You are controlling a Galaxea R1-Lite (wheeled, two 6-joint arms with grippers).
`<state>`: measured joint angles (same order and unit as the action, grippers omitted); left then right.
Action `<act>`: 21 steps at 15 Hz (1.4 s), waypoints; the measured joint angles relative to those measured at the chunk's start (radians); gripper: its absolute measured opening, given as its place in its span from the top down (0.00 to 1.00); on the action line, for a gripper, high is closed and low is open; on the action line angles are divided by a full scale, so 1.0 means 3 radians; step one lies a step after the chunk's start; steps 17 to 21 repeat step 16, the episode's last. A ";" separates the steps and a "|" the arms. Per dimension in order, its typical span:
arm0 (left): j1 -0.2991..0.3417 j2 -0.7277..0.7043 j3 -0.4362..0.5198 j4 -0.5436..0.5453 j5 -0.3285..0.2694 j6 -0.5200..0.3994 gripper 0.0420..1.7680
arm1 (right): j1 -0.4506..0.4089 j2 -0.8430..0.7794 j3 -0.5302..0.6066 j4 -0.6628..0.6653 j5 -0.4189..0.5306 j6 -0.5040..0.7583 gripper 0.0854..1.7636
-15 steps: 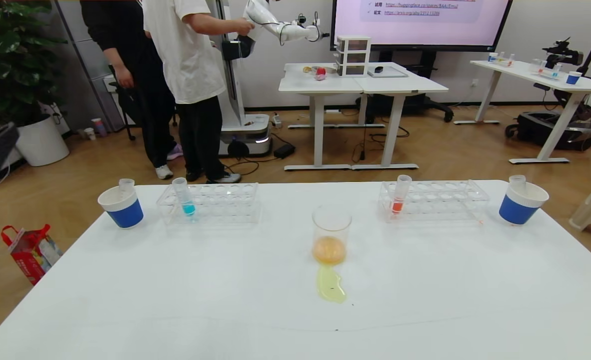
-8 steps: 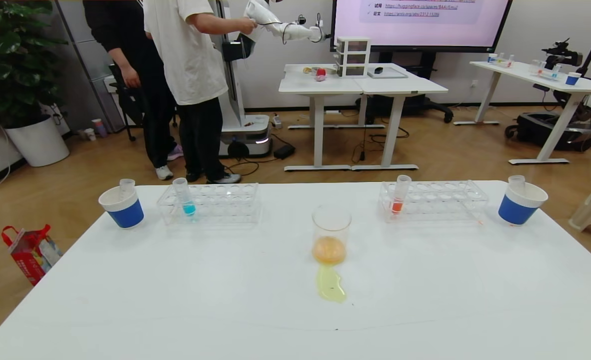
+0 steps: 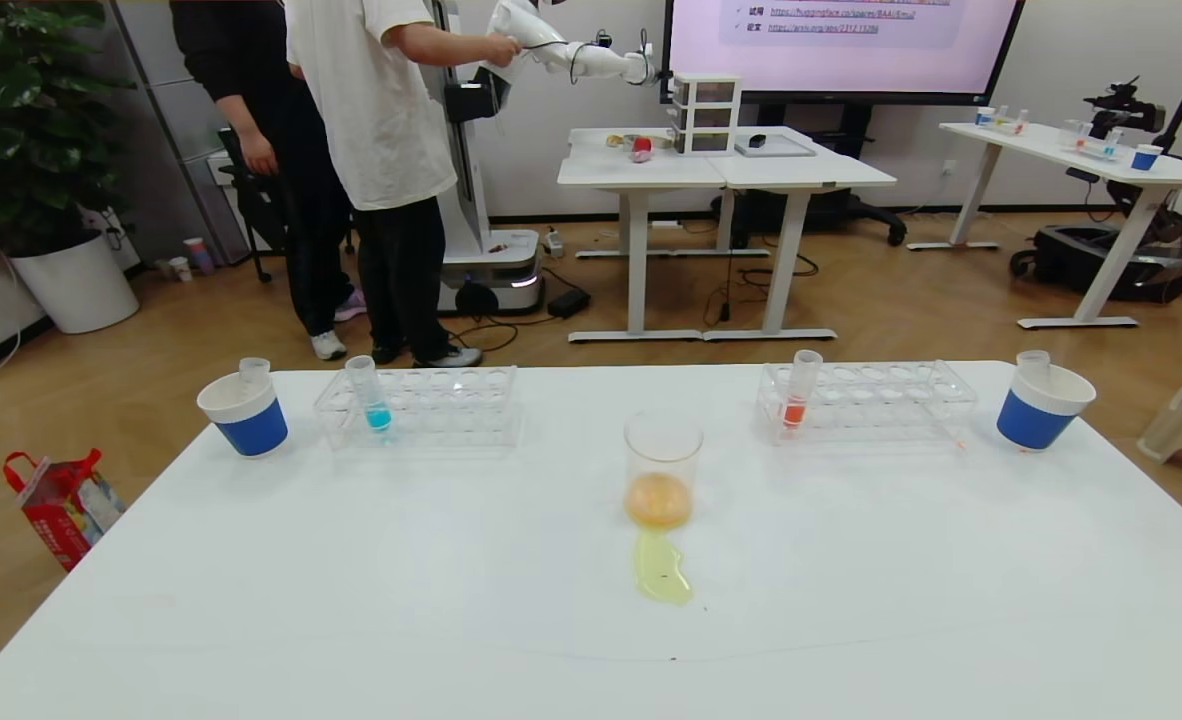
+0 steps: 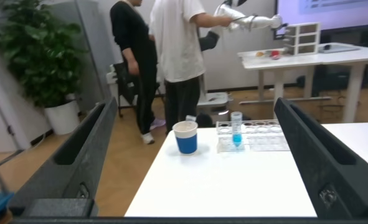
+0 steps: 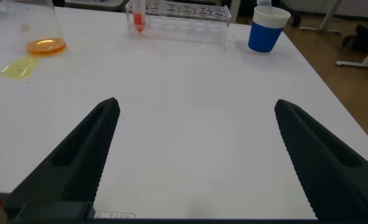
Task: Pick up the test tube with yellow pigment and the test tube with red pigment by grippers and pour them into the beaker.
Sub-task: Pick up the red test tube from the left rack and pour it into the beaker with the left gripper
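The beaker (image 3: pixel 662 470) stands mid-table with orange liquid in its bottom; it also shows in the right wrist view (image 5: pixel 45 45). No tube with yellow liquid is in view. A tube with orange-red liquid (image 3: pixel 800 390) stands in the right rack (image 3: pixel 881 400). An empty clear tube leans in each paper cup, one on the left (image 3: pixel 253 370) and one on the right (image 3: pixel 1033 362). Neither gripper shows in the head view. My left gripper (image 4: pixel 193 102) is open and empty off the table's left end. My right gripper (image 5: pixel 197 102) is open and empty over the near right table.
A yellow puddle (image 3: pixel 662 570) lies on the table in front of the beaker. A blue-liquid tube (image 3: pixel 369 394) stands in the left rack (image 3: pixel 451 405). Blue-and-white cups stand at far left (image 3: pixel 243 415) and far right (image 3: pixel 1041 408). Two people stand beyond the table.
A dark shape at the head view's left edge one second ago is gone. The people and the white arm in the background shifted. Nothing on the table moved.
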<state>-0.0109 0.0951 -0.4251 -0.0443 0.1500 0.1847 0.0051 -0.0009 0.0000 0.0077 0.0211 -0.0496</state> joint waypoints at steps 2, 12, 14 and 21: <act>0.0012 -0.0184 0.0271 -0.0145 -0.0165 -0.0141 0.01 | 0.0000 0.0000 0.0000 0.0000 -0.0001 0.0000 0.02; 0.0016 -0.0323 0.1403 0.0190 -0.0545 -0.0357 0.01 | 0.0001 0.0000 0.0000 0.0001 0.0000 0.0000 0.02; 0.0017 -0.0323 0.1411 0.0176 -0.0532 -0.0362 0.01 | 0.0000 0.0000 0.0000 -0.0001 0.0000 0.0000 0.02; 0.0016 -0.0323 0.1414 0.0171 -0.0527 -0.0438 0.01 | 0.0001 0.0000 0.0000 0.0000 -0.0003 0.0001 0.02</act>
